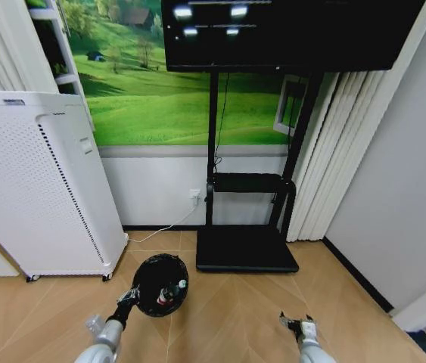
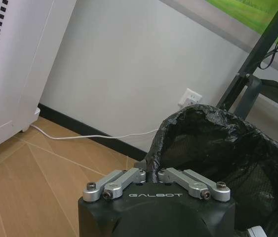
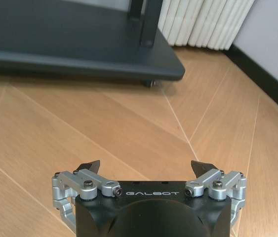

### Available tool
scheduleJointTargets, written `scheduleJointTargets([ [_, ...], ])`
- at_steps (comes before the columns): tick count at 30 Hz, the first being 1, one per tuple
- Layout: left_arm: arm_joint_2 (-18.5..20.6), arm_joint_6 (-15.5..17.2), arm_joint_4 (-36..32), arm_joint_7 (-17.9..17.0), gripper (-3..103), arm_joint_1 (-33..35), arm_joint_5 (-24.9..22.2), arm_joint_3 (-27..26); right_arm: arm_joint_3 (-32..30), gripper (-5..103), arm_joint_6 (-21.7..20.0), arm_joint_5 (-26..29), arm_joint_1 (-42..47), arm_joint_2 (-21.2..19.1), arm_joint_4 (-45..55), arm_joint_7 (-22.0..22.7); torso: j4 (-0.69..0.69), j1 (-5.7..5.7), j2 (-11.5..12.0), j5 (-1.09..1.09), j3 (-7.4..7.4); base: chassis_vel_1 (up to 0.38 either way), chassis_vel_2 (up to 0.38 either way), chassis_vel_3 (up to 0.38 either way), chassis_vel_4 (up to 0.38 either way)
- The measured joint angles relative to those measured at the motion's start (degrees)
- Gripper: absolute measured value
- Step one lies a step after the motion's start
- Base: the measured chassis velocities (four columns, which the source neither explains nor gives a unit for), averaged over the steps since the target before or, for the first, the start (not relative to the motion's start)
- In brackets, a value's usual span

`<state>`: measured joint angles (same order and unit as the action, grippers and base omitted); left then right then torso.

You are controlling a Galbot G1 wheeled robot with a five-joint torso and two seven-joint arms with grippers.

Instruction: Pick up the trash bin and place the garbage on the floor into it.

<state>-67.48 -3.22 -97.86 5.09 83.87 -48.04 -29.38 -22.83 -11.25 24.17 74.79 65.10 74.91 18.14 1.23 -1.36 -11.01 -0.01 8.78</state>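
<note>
I see my left tool clamped on the near-left rim of the trash bin, which is tilted, mouth towards me, garbage inside. My right tool hangs open over the floor.

Your head view looks forward and down from high up, taking in the floor and TV stand. Each wrist view sits low behind its gripper (very close); the right shares the stand's base, the left the trash bin.
</note>
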Motion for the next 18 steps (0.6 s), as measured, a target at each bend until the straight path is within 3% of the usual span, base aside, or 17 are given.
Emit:
scheduleJointTargets([
  [18, 0.59, 0.11, 0.34, 0.22, 5, -0.48, -0.23, 0.24, 1.82, 100, 1.08, -3.49, -11.91, 1.63, -23.28, -4.15, -0.01, 0.0, -0.01, 0.01, 0.0, 0.0, 0.0, 0.0, 0.0],
])
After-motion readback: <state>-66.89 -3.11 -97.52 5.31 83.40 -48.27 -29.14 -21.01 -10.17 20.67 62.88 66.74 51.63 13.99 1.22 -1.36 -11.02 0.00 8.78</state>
